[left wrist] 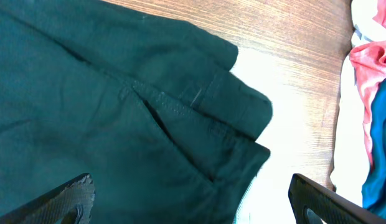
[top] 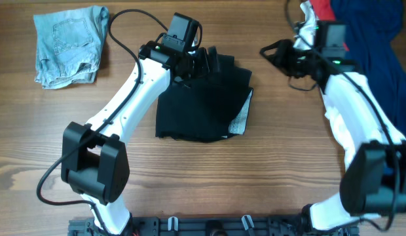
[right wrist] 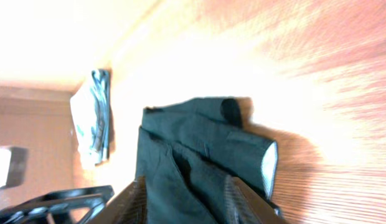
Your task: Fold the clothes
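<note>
A black garment lies folded in the middle of the table, with a grey-white inner patch showing at its right edge. My left gripper is open over the garment's far edge. In the left wrist view its fingers are spread wide above the dark cloth and hold nothing. My right gripper is open and empty, to the right of the garment and apart from it. In the right wrist view the garment shows at a distance between the fingers.
Folded denim shorts lie at the far left, also in the right wrist view. A pile of blue, red and white clothes sits at the far right, under the right arm, and shows in the left wrist view.
</note>
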Robot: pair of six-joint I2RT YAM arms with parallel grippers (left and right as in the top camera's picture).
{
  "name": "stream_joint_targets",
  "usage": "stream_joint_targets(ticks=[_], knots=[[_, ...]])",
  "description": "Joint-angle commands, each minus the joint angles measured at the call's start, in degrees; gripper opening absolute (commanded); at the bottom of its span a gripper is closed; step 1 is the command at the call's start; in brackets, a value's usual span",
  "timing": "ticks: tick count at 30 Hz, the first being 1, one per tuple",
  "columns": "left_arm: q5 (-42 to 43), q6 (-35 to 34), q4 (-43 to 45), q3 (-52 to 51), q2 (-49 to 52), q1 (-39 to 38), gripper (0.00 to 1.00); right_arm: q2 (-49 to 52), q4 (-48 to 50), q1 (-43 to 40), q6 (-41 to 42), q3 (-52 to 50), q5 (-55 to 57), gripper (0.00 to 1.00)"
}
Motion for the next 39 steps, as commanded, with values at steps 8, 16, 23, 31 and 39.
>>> stream_joint_targets(ticks=[8, 16, 23, 31, 39], knots=[[-6.43, 10.60, -4.61, 1.20, 0.24, 0.04, 1.00, -2.03, -17.55, -3.21, -12.90, -0.28, 6.45, 0.60], [-7.23, 17.29, -15.43, 1.20, 0.13, 16.61, 1.00, 2.36, -17.38, 8.26, -10.86, -6.97, 11.21, 0.24], [-7.26, 18.14, -15.58, 1.20, 0.13, 23.96, 1.00, 8.22, -8.39, 21.11, -8.00, -10.71, 12.61, 0.17], [-6.99, 18.56, -13.14, 1.20, 0.13, 37.70, 1.00, 10.71, 2.40, 30.69, -12.74, -8.83, 10.19, 0.17], [-0.94, 20.31, -12.41, 1.20, 0.13, 34.99, 1.00, 3.26, -10.40, 20.90, -10.88, 6.49, 10.78, 0.82]])
